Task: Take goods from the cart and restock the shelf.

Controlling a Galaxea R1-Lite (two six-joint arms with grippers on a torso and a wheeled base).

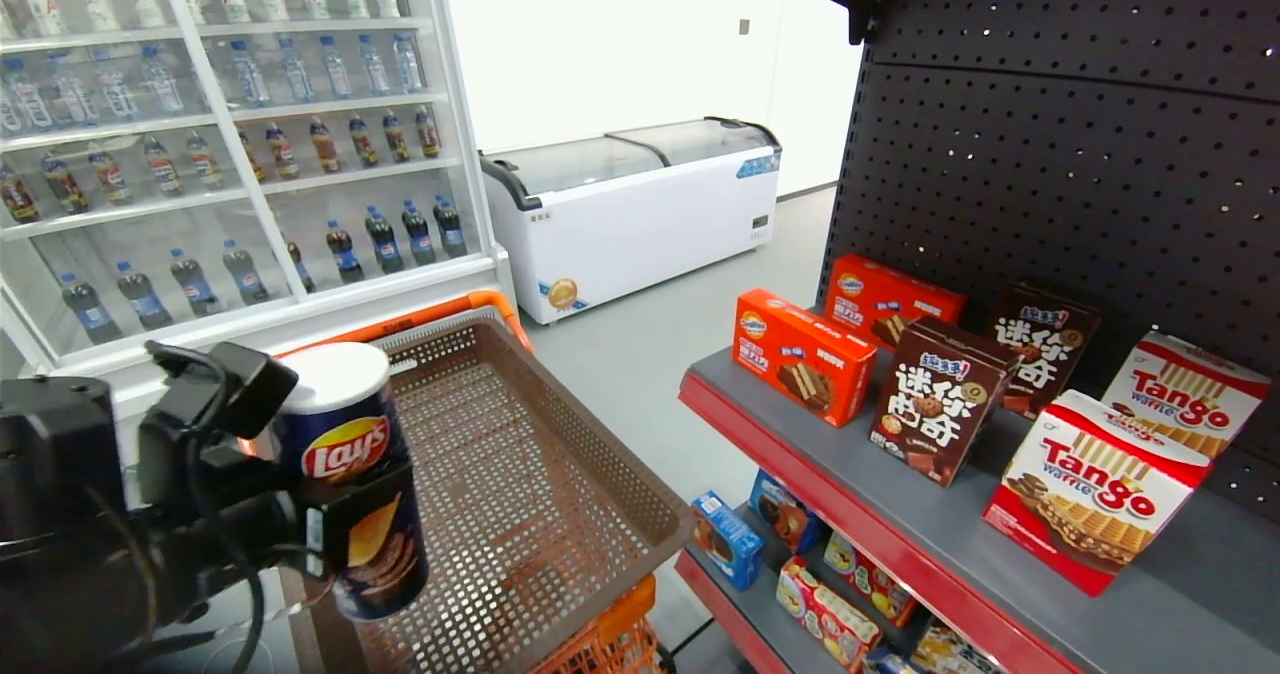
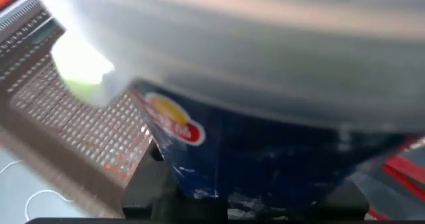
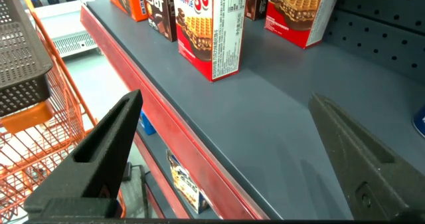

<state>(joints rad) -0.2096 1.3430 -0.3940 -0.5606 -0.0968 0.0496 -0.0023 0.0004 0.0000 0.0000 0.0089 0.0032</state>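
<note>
A dark blue chip can (image 1: 352, 478) with a white lid stands upright in my left gripper (image 1: 330, 524), which is shut on it above the brown cart basket (image 1: 560, 474). The same chip can (image 2: 265, 144) looms close in the left wrist view. My right gripper (image 3: 229, 151) is open over a bare stretch of the grey shelf (image 3: 279, 117), with nothing between its fingers. On the grey shelf (image 1: 800, 454) stand orange boxes (image 1: 803, 355), brown boxes (image 1: 935, 399) and red-and-white wafer boxes (image 1: 1095, 489).
The orange cart frame (image 3: 46, 151) stands to the left of the shelf's red edge (image 1: 850, 524). A lower shelf holds small snack boxes (image 1: 800, 574). A drinks fridge (image 1: 220, 134) and a white chest freezer (image 1: 630, 209) stand behind. Black pegboard (image 1: 1050, 154) backs the shelf.
</note>
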